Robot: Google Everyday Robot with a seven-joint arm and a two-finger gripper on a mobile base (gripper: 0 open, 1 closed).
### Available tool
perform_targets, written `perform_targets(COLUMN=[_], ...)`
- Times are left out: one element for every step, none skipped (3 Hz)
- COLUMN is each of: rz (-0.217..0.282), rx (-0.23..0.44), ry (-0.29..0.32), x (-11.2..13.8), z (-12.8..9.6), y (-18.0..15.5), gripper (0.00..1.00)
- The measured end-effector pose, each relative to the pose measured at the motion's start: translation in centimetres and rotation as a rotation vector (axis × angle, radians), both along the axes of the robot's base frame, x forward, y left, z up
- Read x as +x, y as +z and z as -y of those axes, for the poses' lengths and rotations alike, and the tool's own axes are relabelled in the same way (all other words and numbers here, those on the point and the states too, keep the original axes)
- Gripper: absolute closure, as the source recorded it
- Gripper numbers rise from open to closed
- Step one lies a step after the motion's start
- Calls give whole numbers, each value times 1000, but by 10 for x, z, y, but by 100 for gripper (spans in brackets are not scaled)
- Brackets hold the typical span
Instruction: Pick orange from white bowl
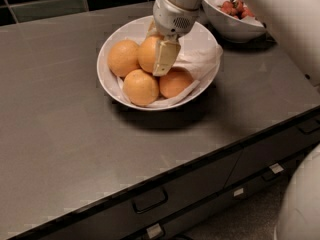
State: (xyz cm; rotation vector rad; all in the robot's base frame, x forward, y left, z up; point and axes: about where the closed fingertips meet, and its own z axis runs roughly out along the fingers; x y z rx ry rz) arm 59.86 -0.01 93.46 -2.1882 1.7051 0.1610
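An orange sits at the back middle of the white bowl (103, 79), resting on the crumpled paper lining (200, 59) and hemmed in by three other fruits. A paler orange (123, 58) touches it on the left, a front orange (141, 87) lies against it below, and a reddish orange (175, 83) lies low on the right, partly under a fold of the paper. The gripper (157, 51) comes down from above, right over the orange, its grey wrist housing covering the top of the fruit. The fingers (165, 59) are closing around the orange: one cream-coloured finger lies flat against its right flank with its tip reaching down into the gap beside the reddish orange, and the other shows only as a sliver at the fruit's far upper edge. The neighbours press so close that hardly any gap shows around the fruit.

The white bowl stands on a dark grey surface (60, 134), well back from its front edge. Just beyond the bowl to the right stands a deeper white bowl (232, 26) holding red berries (235, 6), the two bowls near each other, whether their rims touch is hidden by the gripper. The robot's pale arm (280, 19) crosses above the berry bowl, hiding part of it. Below the surface runs a row of dark drawers with a handle (150, 201), and dark tiles (45, 4) line the wall behind
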Motion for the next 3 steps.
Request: perform_targets(rz=[0,35,92], rx=[0,64,90], ry=[0,25,55], x=[0,-2,-10], z=[0,-6,-14], y=[0,9,23], gripper=[87,100,100])
